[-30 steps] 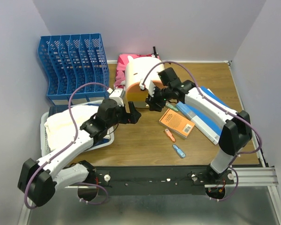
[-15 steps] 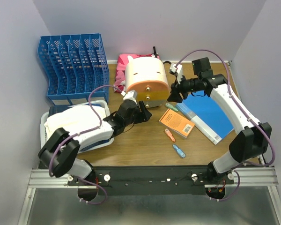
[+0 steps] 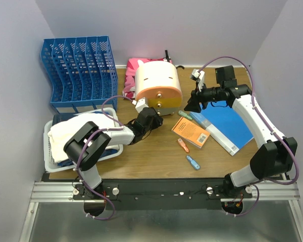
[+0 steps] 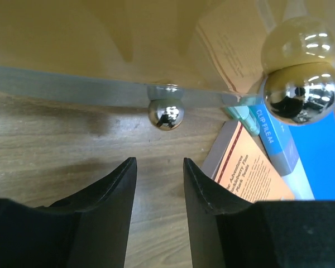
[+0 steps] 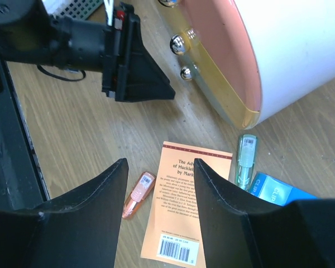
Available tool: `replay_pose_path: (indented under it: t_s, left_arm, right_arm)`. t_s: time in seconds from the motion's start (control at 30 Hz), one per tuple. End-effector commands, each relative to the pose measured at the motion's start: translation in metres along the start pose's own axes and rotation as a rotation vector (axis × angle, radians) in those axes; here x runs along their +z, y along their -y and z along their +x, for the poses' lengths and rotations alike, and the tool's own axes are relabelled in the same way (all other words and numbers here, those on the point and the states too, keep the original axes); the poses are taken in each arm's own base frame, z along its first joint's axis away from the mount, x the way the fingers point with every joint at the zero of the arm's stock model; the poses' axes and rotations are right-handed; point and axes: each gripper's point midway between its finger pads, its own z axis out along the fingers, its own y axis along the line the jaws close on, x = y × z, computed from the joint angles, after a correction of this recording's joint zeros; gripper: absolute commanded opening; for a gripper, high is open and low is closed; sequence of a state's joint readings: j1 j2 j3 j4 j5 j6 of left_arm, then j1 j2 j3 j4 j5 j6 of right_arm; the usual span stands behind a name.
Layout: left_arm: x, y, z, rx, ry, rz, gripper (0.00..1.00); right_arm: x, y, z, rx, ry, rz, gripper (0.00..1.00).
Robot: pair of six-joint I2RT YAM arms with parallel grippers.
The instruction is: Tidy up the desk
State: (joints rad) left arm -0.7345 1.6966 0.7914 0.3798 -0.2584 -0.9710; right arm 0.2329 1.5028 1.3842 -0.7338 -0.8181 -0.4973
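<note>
A: Left gripper (image 4: 159,163)?
B: Jaws narrow, empty, facing a knob (image 4: 166,114) on the box (image 3: 157,85).
A: Right gripper (image 5: 159,164)?
B: Jaws apart, empty; book (image 5: 183,209) at its 6 o'clock. Desk (image 3: 156,151) lies beneath both.

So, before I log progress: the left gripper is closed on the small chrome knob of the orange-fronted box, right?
Not closed on it. In the left wrist view the left gripper has its jaws apart with nothing between them, and the small chrome knob of the orange-fronted box sits just beyond the fingertips, untouched.
</note>
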Motion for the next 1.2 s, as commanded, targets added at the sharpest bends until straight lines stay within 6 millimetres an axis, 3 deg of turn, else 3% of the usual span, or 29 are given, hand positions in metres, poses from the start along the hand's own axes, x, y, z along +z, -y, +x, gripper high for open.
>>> replay_pose_path:
  t_s: [0.0, 0.17, 0.4, 0.7, 0.83, 1.17]
  left_arm:
    - [0.016, 0.013, -0.026, -0.071, 0.108, 0.009, 0.47]
    - [0.021, 0.015, -0.034, -0.078, 0.128, -0.011, 0.46]
    - [0.021, -0.001, -0.035, -0.142, 0.15, -0.087, 0.36]
    - [0.002, -0.001, -0.047, -0.125, 0.207, -0.109, 0.4]
    - [-0.003, -0.015, -0.045, -0.133, 0.216, -0.154, 0.43]
    - [0.01, -0.014, -0.047, -0.133, 0.199, -0.167, 0.45]
  right_arm:
    - [-0.007, -0.005, -0.009, -0.011, 0.053, -0.012, 0.58]
    - [-0.008, -0.005, -0.008, -0.004, 0.058, -0.016, 0.58]
    - [-0.007, -0.003, -0.007, 0.003, 0.059, -0.019, 0.58]
    - [-0.006, -0.002, -0.006, 0.009, 0.062, -0.029, 0.58]
    - [-0.006, -0.001, -0.006, 0.01, 0.063, -0.03, 0.58]
    - [-0.008, -0.002, -0.006, 0.011, 0.066, -0.031, 0.58]
